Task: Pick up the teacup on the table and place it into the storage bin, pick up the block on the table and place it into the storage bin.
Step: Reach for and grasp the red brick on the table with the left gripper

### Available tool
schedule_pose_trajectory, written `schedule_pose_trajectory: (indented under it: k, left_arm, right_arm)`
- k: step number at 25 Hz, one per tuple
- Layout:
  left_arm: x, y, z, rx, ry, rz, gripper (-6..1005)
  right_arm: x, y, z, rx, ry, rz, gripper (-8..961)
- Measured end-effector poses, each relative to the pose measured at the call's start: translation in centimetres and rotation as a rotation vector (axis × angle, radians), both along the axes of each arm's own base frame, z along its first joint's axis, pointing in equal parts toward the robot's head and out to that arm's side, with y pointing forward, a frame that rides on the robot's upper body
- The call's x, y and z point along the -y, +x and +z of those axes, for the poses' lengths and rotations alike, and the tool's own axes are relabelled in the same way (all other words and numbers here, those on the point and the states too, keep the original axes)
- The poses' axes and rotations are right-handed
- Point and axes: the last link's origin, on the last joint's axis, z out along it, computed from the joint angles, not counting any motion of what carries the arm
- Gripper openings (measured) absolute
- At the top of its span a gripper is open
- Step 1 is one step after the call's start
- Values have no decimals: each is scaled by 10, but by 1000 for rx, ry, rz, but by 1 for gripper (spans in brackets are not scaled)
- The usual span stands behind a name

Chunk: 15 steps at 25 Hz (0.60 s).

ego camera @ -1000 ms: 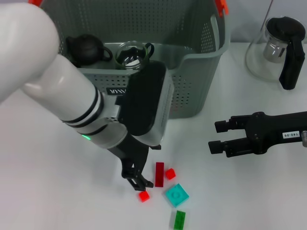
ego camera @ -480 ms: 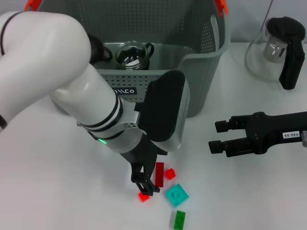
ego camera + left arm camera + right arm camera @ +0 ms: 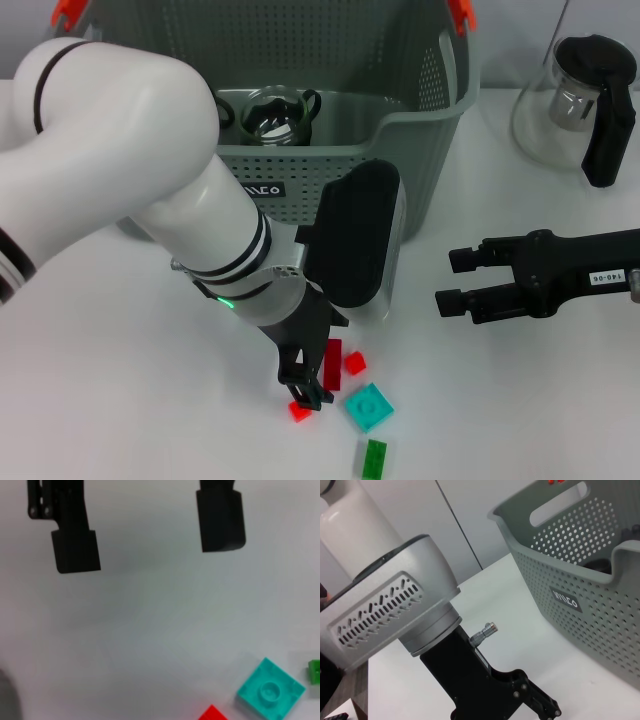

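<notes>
Hovering with left gripper spread over small red block at six o'clock on counter; idling at three o'clock, right gripper spread; storage bin sitting at twelve.

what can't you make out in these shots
- Small red block: in the head view the left gripper covers part of it; it's outside the left wrist view.
- Green block: cut off by the head view's bottom edge.
- Storage bin interior: the left arm hides part of it in the head view.
- Right gripper: absent from its own wrist view.
</notes>
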Motion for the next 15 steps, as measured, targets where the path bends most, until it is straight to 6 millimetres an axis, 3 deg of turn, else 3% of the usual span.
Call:
schedule_pose_trajectory:
  k: [15]
  left_arm:
    - [3,-3,-9,-40,1,-20,902]
  right_arm:
    - [0,1,1,2,3,-2,868]
